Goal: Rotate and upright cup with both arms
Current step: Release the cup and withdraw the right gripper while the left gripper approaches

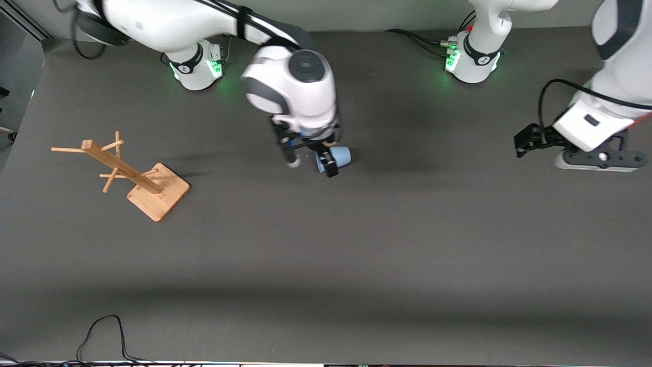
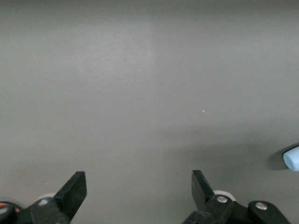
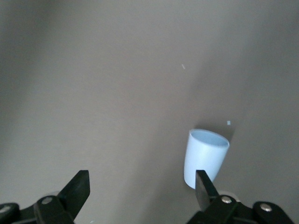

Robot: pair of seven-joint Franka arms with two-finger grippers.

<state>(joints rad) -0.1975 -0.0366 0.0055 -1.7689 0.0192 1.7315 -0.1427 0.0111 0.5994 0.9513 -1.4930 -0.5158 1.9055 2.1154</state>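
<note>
Light-blue cup [image 1: 340,156] on its side at frame centre, right gripper [image 1: 310,164] spread wide well above it, left gripper [image 1: 527,140] moving open at right edge, wooden rack [image 1: 133,176] at left.

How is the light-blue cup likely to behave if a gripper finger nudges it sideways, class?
The cup lies on its side on the table, so its round tapered wall would probably roll in a curve. It looks small and thin-walled, likely light, and may skid. The right gripper is open well above it; the left gripper, also open, is moving.
</note>
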